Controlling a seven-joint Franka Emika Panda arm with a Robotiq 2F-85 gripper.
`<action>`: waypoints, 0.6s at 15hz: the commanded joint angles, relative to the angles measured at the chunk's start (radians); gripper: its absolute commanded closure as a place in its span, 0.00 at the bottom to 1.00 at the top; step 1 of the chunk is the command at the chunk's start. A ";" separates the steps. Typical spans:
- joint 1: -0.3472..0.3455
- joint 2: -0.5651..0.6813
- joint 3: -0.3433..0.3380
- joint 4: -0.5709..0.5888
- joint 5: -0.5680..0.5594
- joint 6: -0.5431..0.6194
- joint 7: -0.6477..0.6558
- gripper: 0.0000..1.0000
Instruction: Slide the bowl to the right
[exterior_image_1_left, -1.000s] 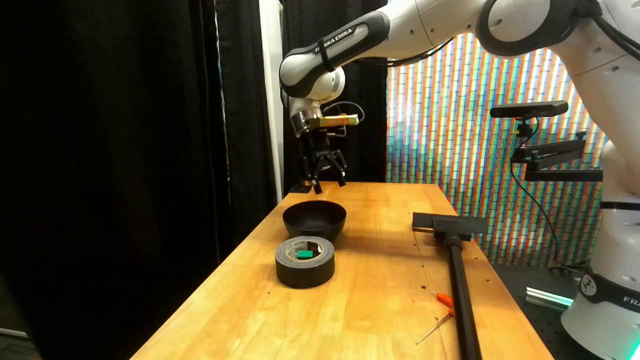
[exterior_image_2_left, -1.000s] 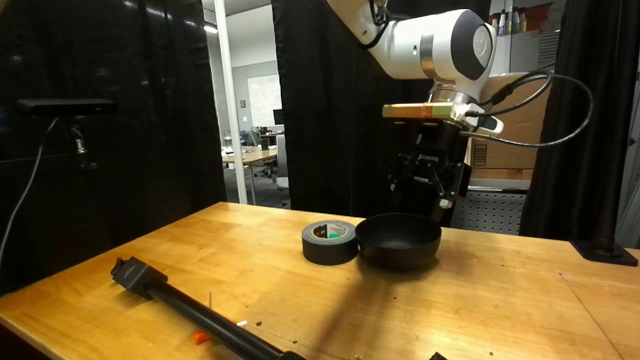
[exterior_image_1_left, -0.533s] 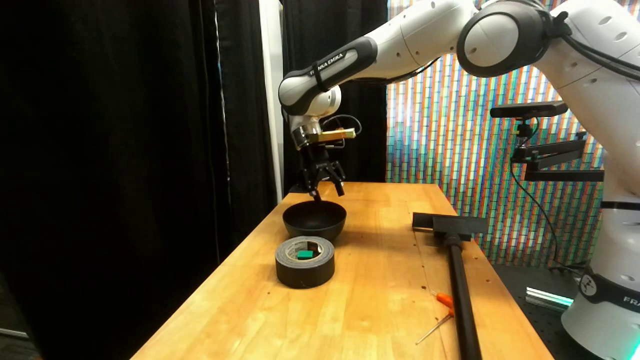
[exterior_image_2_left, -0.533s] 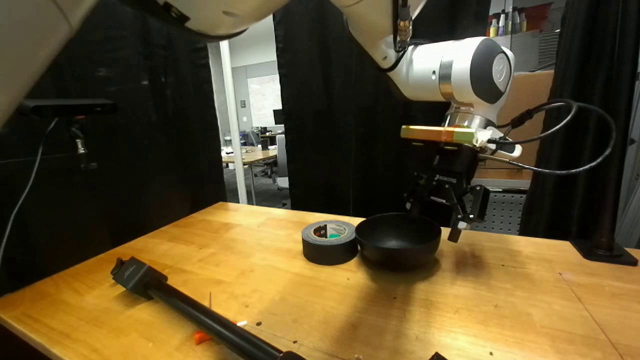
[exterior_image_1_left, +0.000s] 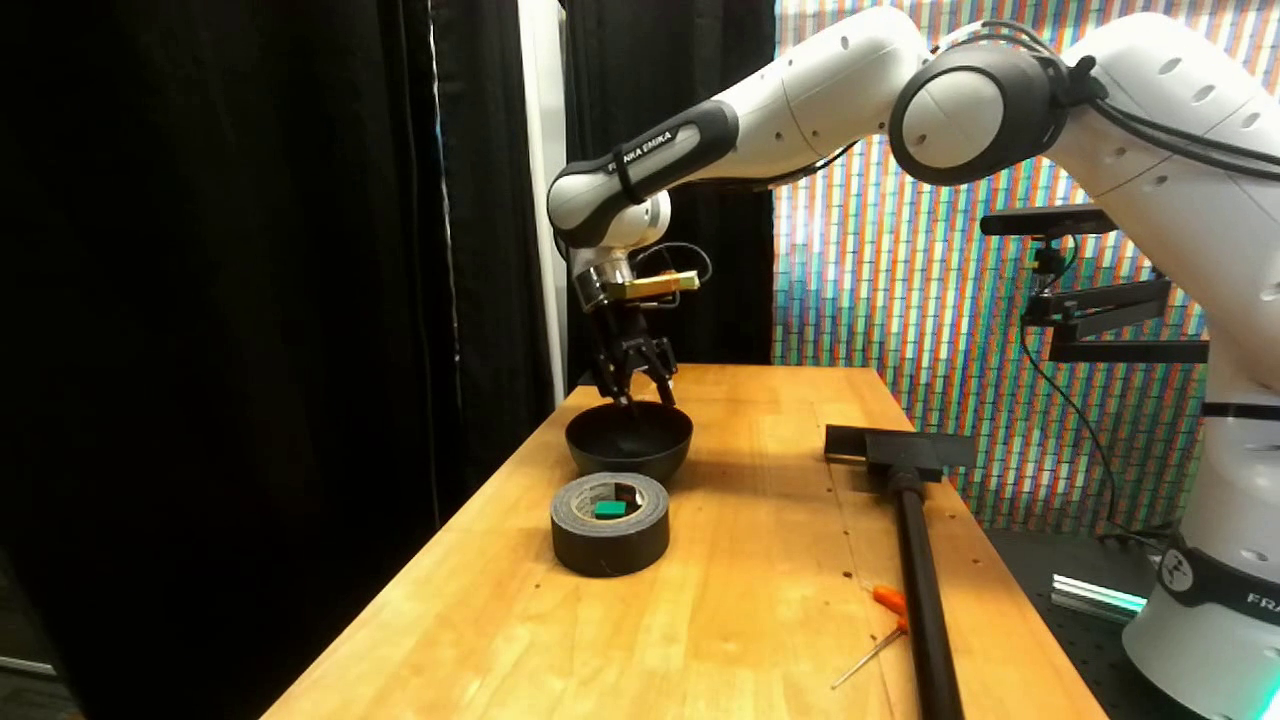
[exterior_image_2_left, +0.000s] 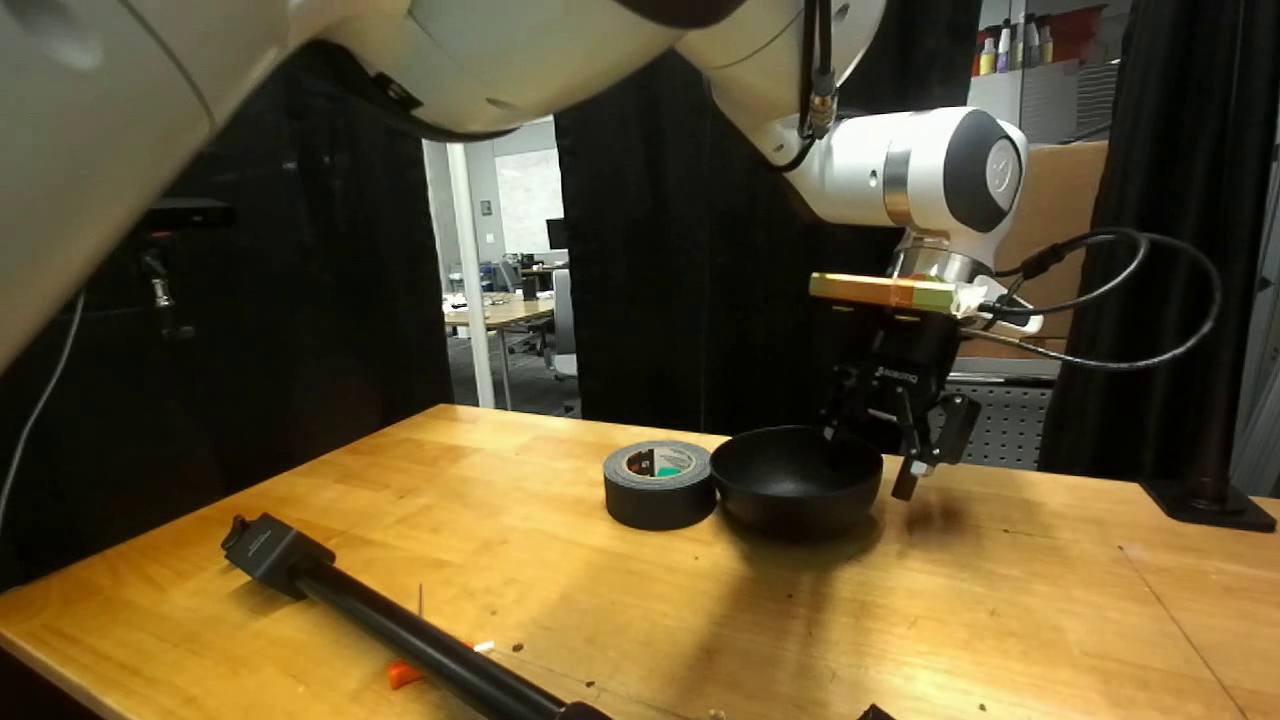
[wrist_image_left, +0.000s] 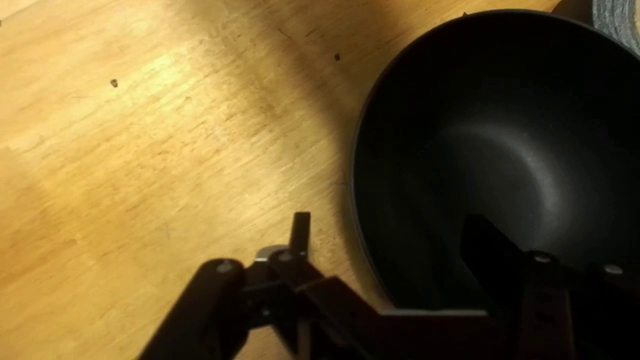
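The black bowl (exterior_image_1_left: 630, 455) stands upright on the wooden table in both exterior views (exterior_image_2_left: 795, 505). It also fills the right side of the wrist view (wrist_image_left: 505, 175). My gripper (wrist_image_left: 389, 222) is open and straddles the bowl's rim from above. One finger is over the bowl's interior, the other is outside the wall above the table. In an exterior view the gripper (exterior_image_2_left: 868, 462) is at the bowl's edge away from the tape roll. It also shows behind the bowl in an exterior view (exterior_image_1_left: 648, 402). I cannot tell whether a finger touches the bowl.
A dark tape roll (exterior_image_2_left: 660, 505) with a greenish centre stands close beside the bowl, also in view here (exterior_image_1_left: 610, 545). A black pole with a flat head (exterior_image_1_left: 920, 560) lies across the table over orange-handled tools (exterior_image_1_left: 888, 600). A black stand base (exterior_image_2_left: 1205, 505) is at the table's edge.
My gripper has come down, its fingers now at the bowl's rim. It first moved away from the tape roll's side, past the bowl's edge. The bowl has not moved.
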 joint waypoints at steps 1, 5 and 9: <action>-0.031 0.046 0.004 0.099 0.016 -0.044 0.000 0.51; -0.059 0.055 0.003 0.125 0.025 -0.053 0.002 0.82; -0.086 0.058 -0.002 0.140 0.030 -0.053 0.003 0.99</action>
